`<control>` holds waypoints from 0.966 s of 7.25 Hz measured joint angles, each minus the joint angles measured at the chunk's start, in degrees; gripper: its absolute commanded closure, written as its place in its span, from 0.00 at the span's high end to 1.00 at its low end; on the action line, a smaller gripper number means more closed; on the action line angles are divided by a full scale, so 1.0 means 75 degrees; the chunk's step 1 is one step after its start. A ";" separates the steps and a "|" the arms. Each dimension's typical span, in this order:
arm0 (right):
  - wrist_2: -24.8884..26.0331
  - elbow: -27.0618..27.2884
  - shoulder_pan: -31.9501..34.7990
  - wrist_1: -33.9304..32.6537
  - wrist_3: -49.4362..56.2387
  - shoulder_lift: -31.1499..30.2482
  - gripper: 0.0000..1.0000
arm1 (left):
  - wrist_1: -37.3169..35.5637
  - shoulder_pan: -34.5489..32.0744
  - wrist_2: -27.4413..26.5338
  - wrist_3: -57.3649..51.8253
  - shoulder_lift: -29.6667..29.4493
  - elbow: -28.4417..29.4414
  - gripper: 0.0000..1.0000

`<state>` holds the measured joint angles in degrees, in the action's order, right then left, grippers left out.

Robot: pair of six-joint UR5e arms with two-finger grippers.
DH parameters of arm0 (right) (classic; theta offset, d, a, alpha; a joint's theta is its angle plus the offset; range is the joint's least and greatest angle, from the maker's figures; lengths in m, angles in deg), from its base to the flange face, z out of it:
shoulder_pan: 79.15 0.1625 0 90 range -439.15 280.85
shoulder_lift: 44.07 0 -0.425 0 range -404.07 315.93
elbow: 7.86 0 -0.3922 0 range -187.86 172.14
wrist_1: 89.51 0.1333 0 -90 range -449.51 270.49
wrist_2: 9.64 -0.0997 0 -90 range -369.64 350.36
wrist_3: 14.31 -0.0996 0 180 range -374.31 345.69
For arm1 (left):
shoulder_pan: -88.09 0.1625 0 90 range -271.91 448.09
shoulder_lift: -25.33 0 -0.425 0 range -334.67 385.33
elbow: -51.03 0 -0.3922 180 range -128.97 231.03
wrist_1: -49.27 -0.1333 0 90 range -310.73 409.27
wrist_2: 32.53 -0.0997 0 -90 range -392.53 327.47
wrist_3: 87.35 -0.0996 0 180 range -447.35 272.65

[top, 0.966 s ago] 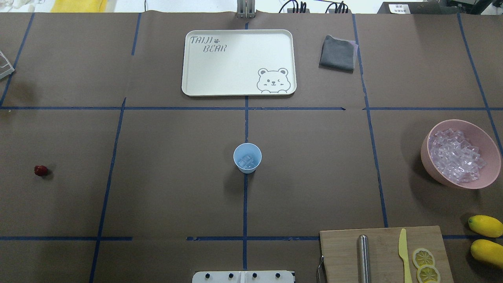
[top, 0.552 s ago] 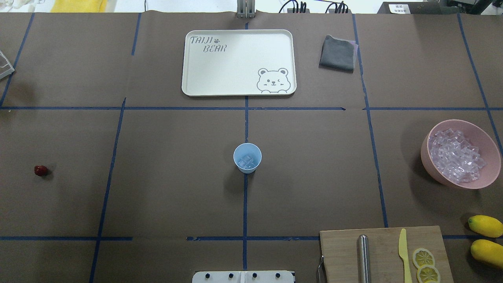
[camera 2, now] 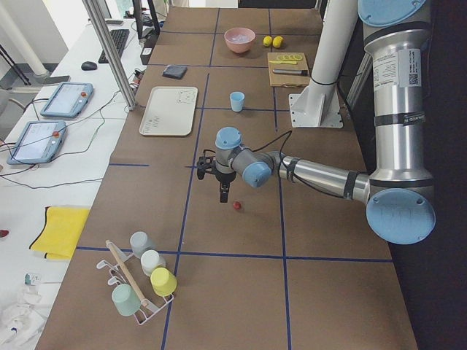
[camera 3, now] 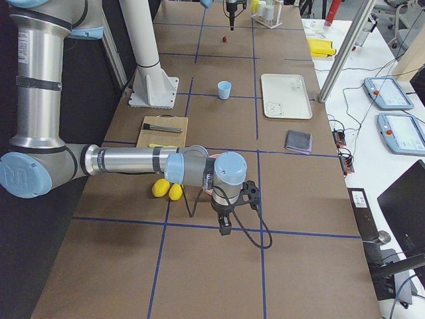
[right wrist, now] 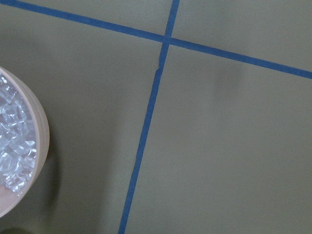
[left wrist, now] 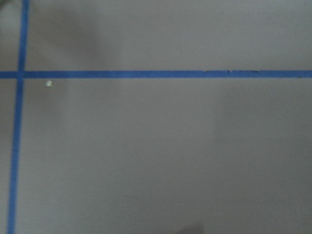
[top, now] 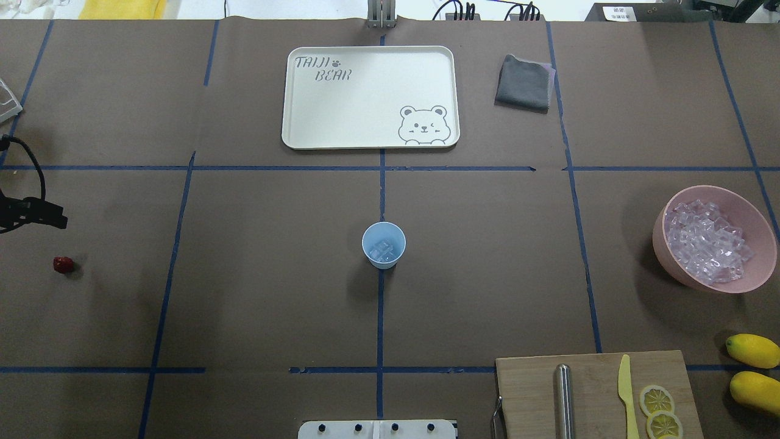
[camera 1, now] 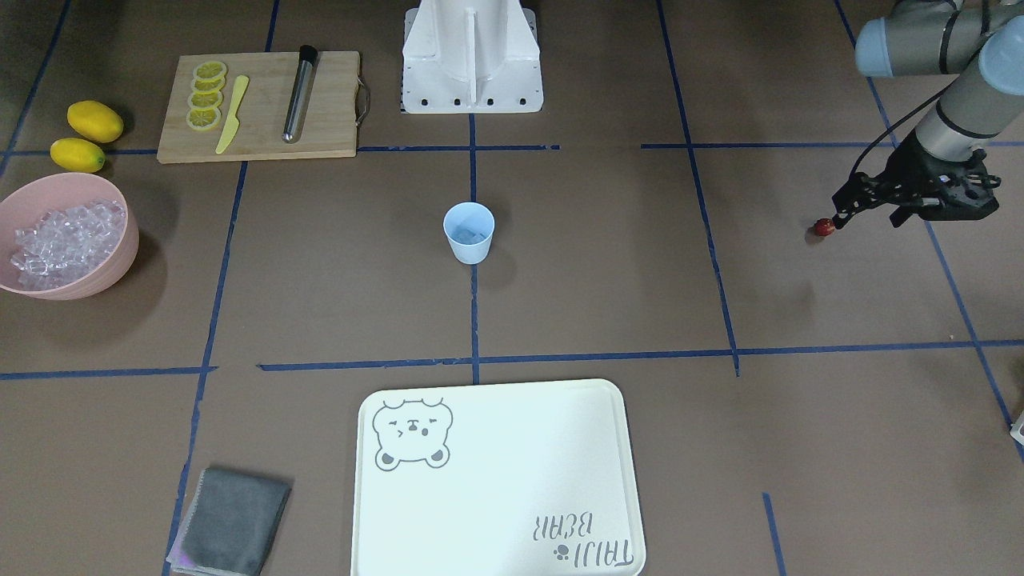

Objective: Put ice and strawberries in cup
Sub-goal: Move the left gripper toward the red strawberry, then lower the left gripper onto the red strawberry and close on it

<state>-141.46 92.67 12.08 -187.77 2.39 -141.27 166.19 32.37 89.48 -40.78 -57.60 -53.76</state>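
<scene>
While the left gripper (camera 1: 838, 216) hangs near the strawberry (camera 1: 824, 227), which lies loose on the table (top: 274, 286), I cannot tell how far its fingers are spread. Nor can I tell how far the right gripper's fingers are spread. Ice (top: 382, 250) sits inside the cup (top: 367, 239).

Both arms: silver tube links, pale-blue round joint caps.
Left arm (camera 2: 314, 173): white printed sticker (camera 2: 410, 69) on upright link; thin blk wrist cable (camera 1: 884, 136).
Right arm (camera 3: 126, 160): same build, blk looped cable (camera 3: 257, 234).
Left gripper (camera 2: 224, 194) and right gripper (camera 3: 225, 228) blk.
White pedestal (camera 1: 472, 48), dark screws (camera 1: 457, 102) along foot.
</scene>
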 measured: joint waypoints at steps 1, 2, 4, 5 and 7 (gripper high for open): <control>0.0005 0.0002 0.0000 0.0000 -0.0007 0.0004 1.00 | 0.0209 0.0183 -0.0041 0.0083 0.0018 0.0183 1.00; 0.0007 0.0005 0.0000 0.0003 -0.0010 0.0008 1.00 | 0.0504 0.0311 -0.0054 0.0118 0.0024 0.0467 1.00; 0.0020 0.0053 0.0005 0.0010 -0.0019 0.0003 1.00 | 0.1217 0.0439 -0.0019 0.0189 0.0029 0.0977 1.00; 0.0027 0.0066 0.0004 0.0011 -0.0022 0.0000 1.00 | 0.1347 0.0496 0.0007 0.0194 0.0029 0.1096 1.00; 0.0039 0.0072 0.0001 0.0012 -0.0023 -0.0001 1.00 | 0.1422 0.0644 0.0033 0.0186 0.0029 0.1236 1.00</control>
<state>-141.16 93.21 12.09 -187.68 2.22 -141.28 176.86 37.19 89.72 -39.39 -57.38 -44.48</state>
